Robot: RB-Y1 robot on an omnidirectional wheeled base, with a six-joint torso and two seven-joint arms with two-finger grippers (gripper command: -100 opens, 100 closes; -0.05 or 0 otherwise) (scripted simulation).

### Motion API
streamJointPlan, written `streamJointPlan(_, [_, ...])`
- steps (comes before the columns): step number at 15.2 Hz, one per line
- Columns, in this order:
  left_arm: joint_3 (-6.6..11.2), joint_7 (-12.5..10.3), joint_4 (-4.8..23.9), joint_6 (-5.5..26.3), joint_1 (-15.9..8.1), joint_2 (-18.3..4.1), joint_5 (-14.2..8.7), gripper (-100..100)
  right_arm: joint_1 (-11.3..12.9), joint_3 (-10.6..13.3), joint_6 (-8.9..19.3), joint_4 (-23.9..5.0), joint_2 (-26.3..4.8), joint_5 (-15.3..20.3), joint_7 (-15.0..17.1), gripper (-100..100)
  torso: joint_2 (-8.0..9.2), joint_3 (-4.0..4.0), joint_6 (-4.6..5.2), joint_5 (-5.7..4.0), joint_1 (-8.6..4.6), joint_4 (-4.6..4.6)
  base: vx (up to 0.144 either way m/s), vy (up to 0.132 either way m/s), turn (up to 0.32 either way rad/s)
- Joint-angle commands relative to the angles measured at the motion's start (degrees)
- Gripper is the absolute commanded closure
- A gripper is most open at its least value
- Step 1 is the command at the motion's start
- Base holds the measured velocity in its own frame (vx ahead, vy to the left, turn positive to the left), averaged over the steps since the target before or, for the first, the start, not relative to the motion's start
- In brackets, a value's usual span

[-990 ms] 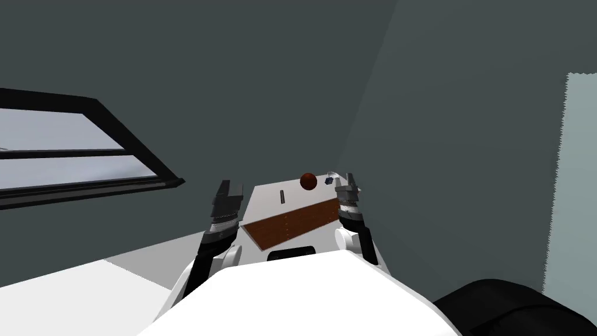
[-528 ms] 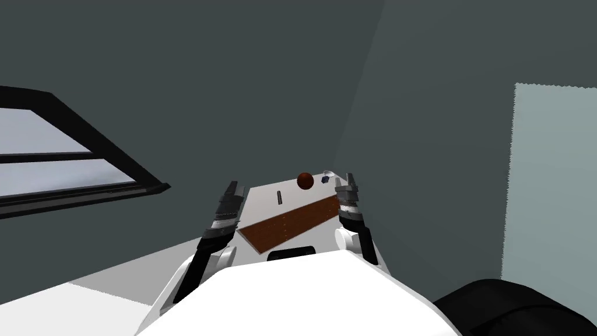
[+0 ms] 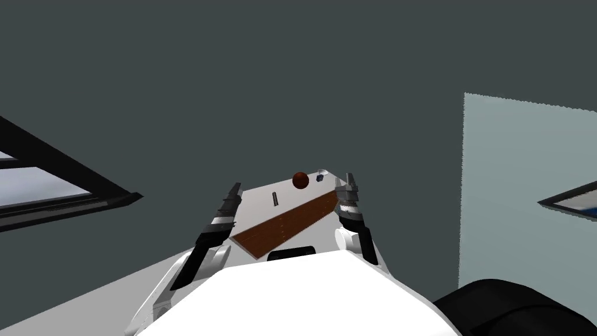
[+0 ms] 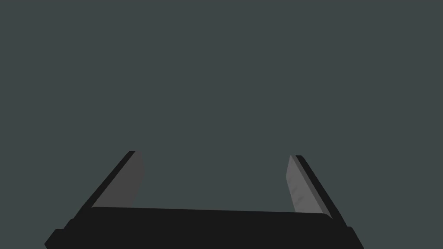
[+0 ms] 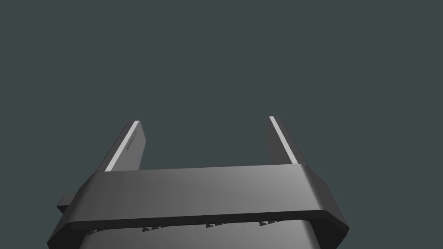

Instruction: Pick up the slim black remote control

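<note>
A slim black remote control (image 3: 275, 199) lies on the pale top of a small table (image 3: 256, 201) ahead of me, between my two arms. My left gripper (image 3: 235, 188) is raised at the table's left edge; in the left wrist view its fingers (image 4: 130, 179) stand open with nothing between them (image 4: 214, 153). At the table's right edge my right gripper (image 3: 346, 178) is held up, likewise open and empty (image 5: 203, 121). Neither gripper touches the remote.
A dark red ball (image 3: 300, 179) and a small dark blue object (image 3: 319, 178) sit at the table's far end. The table's front face is brown wood (image 3: 285, 224). Dark grey walls close in behind, with a window (image 3: 41, 192) to the left.
The whole head view has swung, with the window sliding left and a pale wall panel coming in from the right: my own turn. The left gripper now shows edge-on.
</note>
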State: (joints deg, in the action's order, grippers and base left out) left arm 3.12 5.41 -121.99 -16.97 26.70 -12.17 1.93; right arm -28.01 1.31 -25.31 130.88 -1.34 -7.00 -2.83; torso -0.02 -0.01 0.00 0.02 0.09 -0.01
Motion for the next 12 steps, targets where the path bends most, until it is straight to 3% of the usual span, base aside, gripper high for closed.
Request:
streamJointPlan(1, [0.88,1.7,1.7,2.9,-0.8,-1.1,-0.7,-100,0.0,0.0,0.0,0.0,0.0,0.0,0.0,0,0.00,0.00,0.00,0.00,0.00,0.00,0.001,0.014,-0.166])
streamJointPlan(3, [0.88,1.7,1.7,3.7,-0.8,-1.1,-0.7,-100,0.0,0.0,0.0,0.0,0.0,0.0,0.0,0,-0.01,-0.01,0.03,0.00,-0.01,0.00,0.000,0.014,-0.126])
streamJointPlan(4, [1.81,3.1,3.0,5.6,-1.6,-2.2,-1.4,-100,0.0,0.0,0.0,0.0,0.0,0.0,0.0,0,-0.01,0.00,0.00,0.00,-0.01,0.00,0.000,0.012,-0.197])
streamJointPlan(6, [1.81,3.1,3.0,6.8,-1.6,-2.2,-1.4,-100,0.0,0.0,0.0,0.0,0.0,0.0,0.0,0,-0.01,0.00,0.03,0.00,0.00,0.00,-0.001,0.017,-0.143])
streamJointPlan(7, [2.78,4.6,4.4,8.6,-2.5,-3.1,-2.1,-100,0.0,0.0,0.0,0.0,0.0,0.0,0.0,0,-0.01,0.00,0.00,0.00,-0.01,0.00,-0.001,0.014,-0.199])
streamJointPlan(9, [2.78,4.6,4.4,10.2,-2.5,-3.1,-2.1,-100,0.0,0.0,0.0,0.0,0.0,0.0,0.0,0,-0.01,-0.01,0.03,0.00,0.00,0.00,-0.001,0.017,-0.150])
streamJointPlan(10, [3.80,6.2,5.9,11.7,-3.3,-4.0,-2.9,-100,0.0,0.0,0.0,0.0,0.0,0.0,0.0,0,-0.01,0.00,0.00,0.00,-0.01,0.00,0.000,0.013,-0.159])
streamJointPlan(12, [3.80,6.2,5.9,13.6,-3.3,-4.0,-2.9,-100,0.0,0.0,0.0,0.0,0.0,0.0,0.0,0,-0.01,-0.01,0.02,-0.01,-0.01,0.00,-0.001,0.015,-0.155])
